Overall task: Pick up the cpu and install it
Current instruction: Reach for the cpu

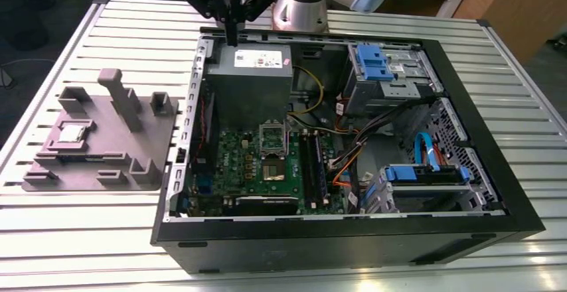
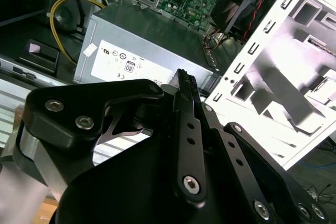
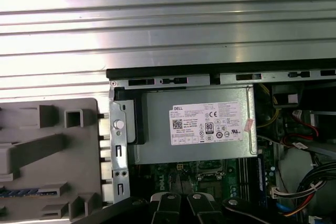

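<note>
Exterior view's left: grey plate [image 1: 106,143] with upright blocks, flat on the slatted table [image 1: 89,239]. Cpu [image 1: 71,135] lying in a shallow recess on that plate, metal top up, level. Square, so no real long axis; edges roughly in line with the plate's own edges.

Handling, by judgement:
- Likely light, stiff and smooth-topped, so prone to slip.
- Underside contacts probably fragile.
- Best pinched gently on two opposite side edges and kept level, with no pressure on the face.

Toward the middle: gripper [image 1: 232,38] pointing down above the back wall of the computer case [image 1: 354,239], just over the power supply [image 1: 251,83]. Well apart from the cpu. Fingers together, nothing between them; same closed look in the second wrist view.

Further right, inside the case: green motherboard [image 1: 265,186] lying flat. Socket [image 1: 271,169] looks uncovered and unfilled, though hard to be sure. Pick-up not yet begun.
</note>
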